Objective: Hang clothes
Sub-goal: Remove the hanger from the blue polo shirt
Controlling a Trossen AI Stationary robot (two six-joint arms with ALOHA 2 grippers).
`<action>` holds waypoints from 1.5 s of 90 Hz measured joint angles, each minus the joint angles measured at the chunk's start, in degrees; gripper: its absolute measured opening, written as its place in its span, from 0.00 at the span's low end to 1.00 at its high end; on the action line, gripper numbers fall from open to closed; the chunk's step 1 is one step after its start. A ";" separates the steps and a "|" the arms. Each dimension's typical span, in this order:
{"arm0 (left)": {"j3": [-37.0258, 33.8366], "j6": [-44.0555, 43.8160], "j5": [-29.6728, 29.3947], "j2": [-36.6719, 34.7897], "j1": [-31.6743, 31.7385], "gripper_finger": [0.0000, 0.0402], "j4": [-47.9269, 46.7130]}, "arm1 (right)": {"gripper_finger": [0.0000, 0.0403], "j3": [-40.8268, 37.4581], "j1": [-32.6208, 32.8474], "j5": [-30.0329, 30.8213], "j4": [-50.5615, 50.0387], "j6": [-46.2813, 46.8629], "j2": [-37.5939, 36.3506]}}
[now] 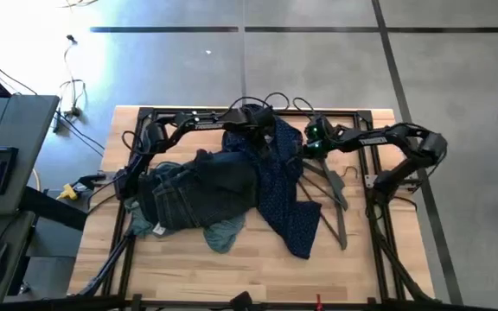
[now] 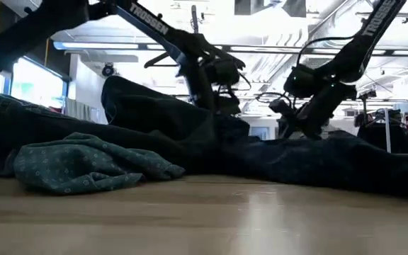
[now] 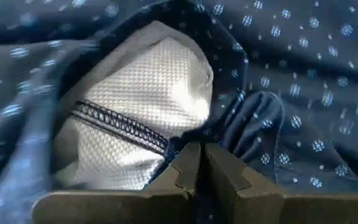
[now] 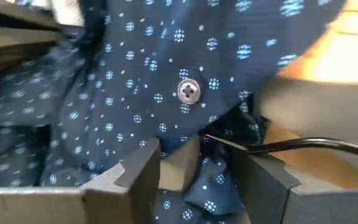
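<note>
Since the navy finely dotted shirt (image 1: 282, 194), heaped mid-frame in the high view, is limp, light and slippery, the collar seems the spot to grab, where the left gripper (image 3: 202, 163) has pinched shut on it while the right gripper (image 4: 197, 165) gapes half-open around a fold.

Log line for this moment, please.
left gripper: shut on navy dotted shirt | right gripper: open around shirt edge, by hanger | nothing hung yet

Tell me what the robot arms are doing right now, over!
Left gripper jaws shut on navy dotted shirt. Right gripper jaws open around shirt fabric, by the hanger. Black trousers and teal shirt still piled on table.
</note>
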 joint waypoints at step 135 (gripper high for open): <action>1.75 6.94 -5.76 -13.93 -1.19 0.00 -4.40 | 0.00 -0.26 4.92 7.98 -17.71 -4.19 -30.85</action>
